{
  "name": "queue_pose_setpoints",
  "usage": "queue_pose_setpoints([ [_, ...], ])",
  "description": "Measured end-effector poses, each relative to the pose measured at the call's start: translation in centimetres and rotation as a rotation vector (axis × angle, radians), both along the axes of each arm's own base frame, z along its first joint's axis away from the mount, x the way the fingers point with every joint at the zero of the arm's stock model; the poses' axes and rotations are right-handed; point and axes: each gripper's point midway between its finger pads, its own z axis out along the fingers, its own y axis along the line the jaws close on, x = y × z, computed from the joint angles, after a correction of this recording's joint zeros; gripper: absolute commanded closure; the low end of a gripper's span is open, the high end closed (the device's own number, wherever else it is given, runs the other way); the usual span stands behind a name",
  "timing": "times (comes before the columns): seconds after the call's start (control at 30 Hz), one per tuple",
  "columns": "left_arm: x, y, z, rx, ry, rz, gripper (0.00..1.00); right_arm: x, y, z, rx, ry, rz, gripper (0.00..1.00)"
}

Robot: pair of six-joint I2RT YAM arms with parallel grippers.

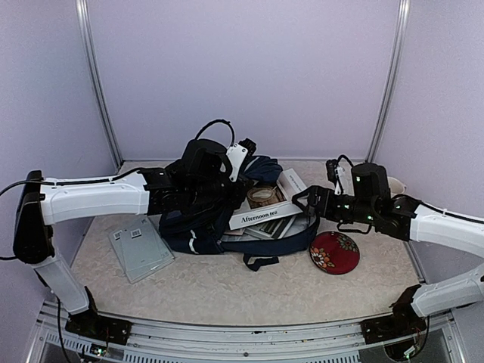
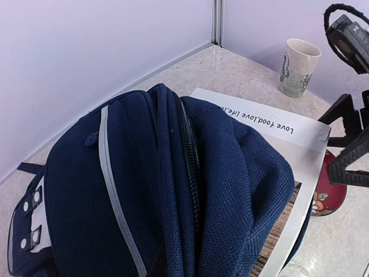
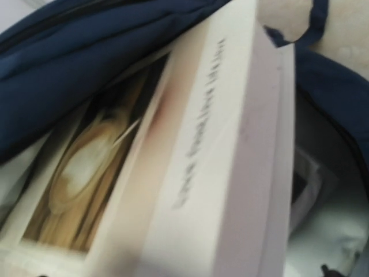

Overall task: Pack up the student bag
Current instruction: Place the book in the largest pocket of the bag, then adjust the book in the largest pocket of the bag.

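Top view: we see both arms reaching in over the counter (image 1: 227, 295), one from each side edge, and meeting at its middle.
Bag: the navy bag (image 1: 200, 223) lies at the middle of the counter, nearer the far edge than the near one. Its mouth is open toward the right edge, and a black strap trails toward the near edge.
Left claw: the left claw (image 1: 225, 165) sits on the bag's raised top, touching the fabric. Its wrist view shows navy cloth, a grey stripe, the zip, the book, the cup and the right claw, but not its own fingers, so we cannot tell whether it is wide, narrow or holding.
Book: a white book (image 1: 265, 214) lies tilted in the bag's mouth, half in and half out. The spine reads "Afternoon tea".
Right claw: the right claw (image 1: 301, 200) is at the book's right end. From the left wrist view we see its fingers apart on either side of the book's corner — they are wide open and do not pinch it. Its own view is blurred and filled by the book.
Papers: flat grey papers (image 1: 261, 231) lie inside the bag under the book.
Dish: a red patterned dish (image 1: 335, 252) lies flat just right of the bag, toward the right edge.
Folder: a grey folder (image 1: 140, 247) lies flat left of the bag, toward the left edge — close to the bag but apart from it.
Cup: a pale cup (image 2: 300, 66) stands upright near the far right corner.
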Motion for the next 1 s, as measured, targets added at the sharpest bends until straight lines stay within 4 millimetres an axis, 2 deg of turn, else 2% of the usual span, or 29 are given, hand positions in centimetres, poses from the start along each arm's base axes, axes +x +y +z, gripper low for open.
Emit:
queue_pose_setpoints([
  [0.13, 0.1, 0.0, -0.1, -0.001, 0.001, 0.005, 1.00, -1.6, -0.9, 1.7, -0.008, -0.007, 0.094, 0.00],
  [0.23, 0.1, 0.0, 0.0, -0.001, 0.001, 0.007, 1.00, -1.0, -1.9, 4.3, 0.021, -0.042, 0.128, 0.04],
  [0.3, 0.1, 0.1, 0.0, -0.002, 0.001, 0.010, 1.00, 0.4, -2.6, 5.4, 0.033, -0.050, 0.129, 0.17],
  [0.37, 0.1, 0.1, 0.0, -0.002, 0.002, 0.010, 1.00, 2.3, -2.5, 6.0, 0.038, -0.048, 0.151, 0.30],
  [0.43, 0.1, 0.1, -0.1, -0.001, 0.001, 0.011, 1.00, 4.4, -1.5, 5.3, 0.047, -0.010, 0.188, 0.43],
  [0.53, -0.2, -0.1, -0.1, 0.004, -0.002, 0.009, 1.00, 5.3, 0.1, 2.4, 0.053, 0.077, 0.254, 0.57],
  [0.6, -0.5, -0.2, -0.1, 0.016, -0.011, 0.007, 1.00, 4.6, 0.7, 0.4, 0.065, 0.150, 0.278, 0.61],
  [0.67, -0.8, -0.4, -0.2, 0.032, -0.017, -0.001, 1.00, 3.8, 0.8, -0.7, 0.073, 0.189, 0.276, 0.68],
  [0.8, -1.5, -0.6, 0.0, 0.070, -0.024, -0.014, 1.00, 2.0, 1.3, -0.9, 0.084, 0.195, 0.241, 0.80],
  [0.9, -1.6, -0.7, 0.0, 0.073, -0.021, -0.017, 1.00, 0.8, 2.1, -0.7, 0.123, 0.167, 0.181, 0.84],
  [1.0, -1.5, -1.0, -0.4, 0.086, -0.004, -0.017, 1.00, 0.1, 2.7, -2.1, 0.166, 0.157, 0.084, 0.86],
])
